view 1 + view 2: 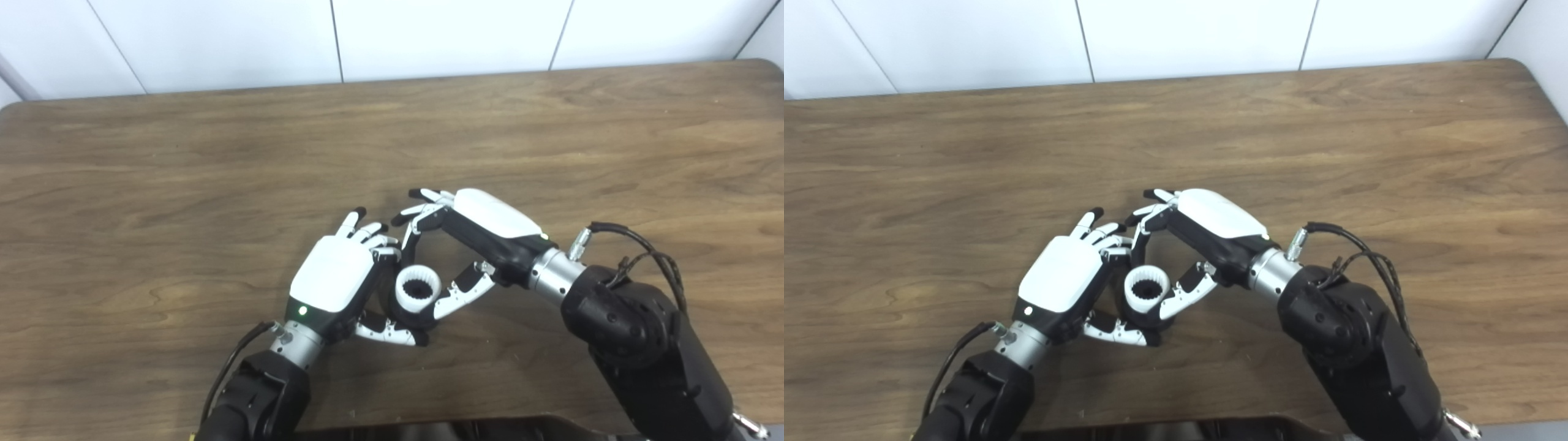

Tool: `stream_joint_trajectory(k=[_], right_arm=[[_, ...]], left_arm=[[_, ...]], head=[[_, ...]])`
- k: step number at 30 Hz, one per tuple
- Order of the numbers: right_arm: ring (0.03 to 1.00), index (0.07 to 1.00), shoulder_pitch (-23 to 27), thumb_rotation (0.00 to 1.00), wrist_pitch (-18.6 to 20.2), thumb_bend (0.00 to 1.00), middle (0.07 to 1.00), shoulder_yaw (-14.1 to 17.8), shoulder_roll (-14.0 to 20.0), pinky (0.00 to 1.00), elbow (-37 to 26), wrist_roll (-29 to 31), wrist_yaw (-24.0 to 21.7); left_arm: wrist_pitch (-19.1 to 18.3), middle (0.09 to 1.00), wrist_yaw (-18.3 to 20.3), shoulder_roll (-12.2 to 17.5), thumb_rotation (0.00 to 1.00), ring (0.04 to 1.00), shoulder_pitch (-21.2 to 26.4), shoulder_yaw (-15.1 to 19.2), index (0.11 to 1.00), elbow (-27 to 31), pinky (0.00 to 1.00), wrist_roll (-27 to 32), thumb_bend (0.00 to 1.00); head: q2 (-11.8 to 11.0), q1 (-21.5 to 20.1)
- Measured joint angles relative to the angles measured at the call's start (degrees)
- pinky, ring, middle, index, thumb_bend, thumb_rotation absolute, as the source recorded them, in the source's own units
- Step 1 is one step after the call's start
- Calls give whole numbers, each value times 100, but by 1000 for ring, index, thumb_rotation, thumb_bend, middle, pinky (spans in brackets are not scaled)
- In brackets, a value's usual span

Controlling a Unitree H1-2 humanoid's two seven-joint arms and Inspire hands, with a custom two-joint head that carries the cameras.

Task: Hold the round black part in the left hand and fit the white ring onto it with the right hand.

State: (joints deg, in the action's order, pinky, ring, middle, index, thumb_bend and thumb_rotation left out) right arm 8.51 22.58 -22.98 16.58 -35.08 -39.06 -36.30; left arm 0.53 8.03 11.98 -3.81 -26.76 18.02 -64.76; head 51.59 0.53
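The white ring (418,289) has a toothed inner edge and sits on top of the round black part (405,319), near the table's front middle. My left hand (334,275) is shut on the black part, thumb under its near side and fingers curled round its left and far side. My right hand (484,226) comes in from the right. Its thumb presses the ring's right edge and a bent finger reaches down at the ring's far side, so it pinches the ring (1146,289). Most of the black part (1135,318) is hidden by the ring and both hands.
The brown wooden table (184,184) stretches wide to the left, right and back, with a white panelled wall behind it. A black cable (643,251) loops above the right wrist. No other objects are in view.
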Motion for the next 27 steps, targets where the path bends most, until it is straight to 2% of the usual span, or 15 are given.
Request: stream_joint_trajectory(k=[27], right_arm=[[978, 483, -97, 132, -78, 524, 826, -43, -1, 1000, 155, -65, 143]], left_arm=[[3, 754, -18, -2, 57, 874, -30, 3, 484, 8, 1000, 3, 525]], head=[[-18, -26]])
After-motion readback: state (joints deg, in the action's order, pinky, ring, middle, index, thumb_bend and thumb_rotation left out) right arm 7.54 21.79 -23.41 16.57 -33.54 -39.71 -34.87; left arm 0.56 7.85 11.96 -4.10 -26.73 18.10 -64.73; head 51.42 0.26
